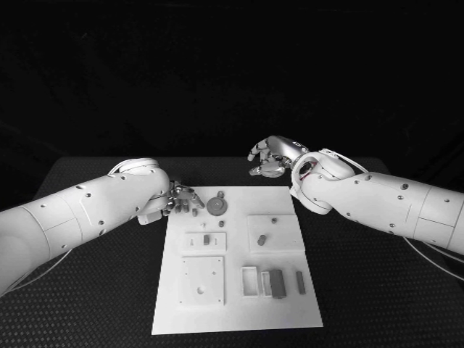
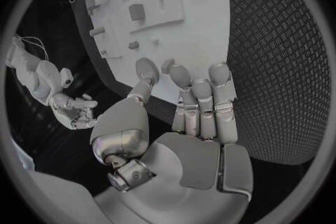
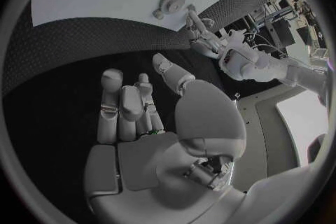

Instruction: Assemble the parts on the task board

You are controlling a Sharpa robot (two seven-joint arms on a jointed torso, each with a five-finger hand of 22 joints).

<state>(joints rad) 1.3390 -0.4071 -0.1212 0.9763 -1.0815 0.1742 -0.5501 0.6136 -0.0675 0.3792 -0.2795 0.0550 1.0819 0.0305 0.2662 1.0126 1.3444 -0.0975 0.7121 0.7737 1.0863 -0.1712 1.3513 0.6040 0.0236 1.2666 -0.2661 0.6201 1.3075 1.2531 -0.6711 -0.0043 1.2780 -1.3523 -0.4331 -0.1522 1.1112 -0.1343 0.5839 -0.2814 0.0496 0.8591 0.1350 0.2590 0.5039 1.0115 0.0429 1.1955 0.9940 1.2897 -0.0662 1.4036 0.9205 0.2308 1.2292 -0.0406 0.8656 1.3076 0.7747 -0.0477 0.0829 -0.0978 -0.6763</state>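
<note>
The white task board [image 1: 238,290] is laid mid-worktop [image 1: 75,290], with small parts spread on it and a round disc part [image 1: 218,206] near its far-left corner. The left hand [image 1: 177,201] is held at that corner, fingers apart, thumb tip beside the disc, nothing gripped. The right hand [image 1: 275,154] is raised beyond the far edge, fingers loosely spread, empty.

A black table [image 1: 96,290] with a fine textured, woven-looking surface fills the lower half of the head view, reaching the frame's bottom edge on both sides. Behind its far edge, the upper half of the frame is plain dark backdrop [image 1: 232,72], without visible detail.
</note>
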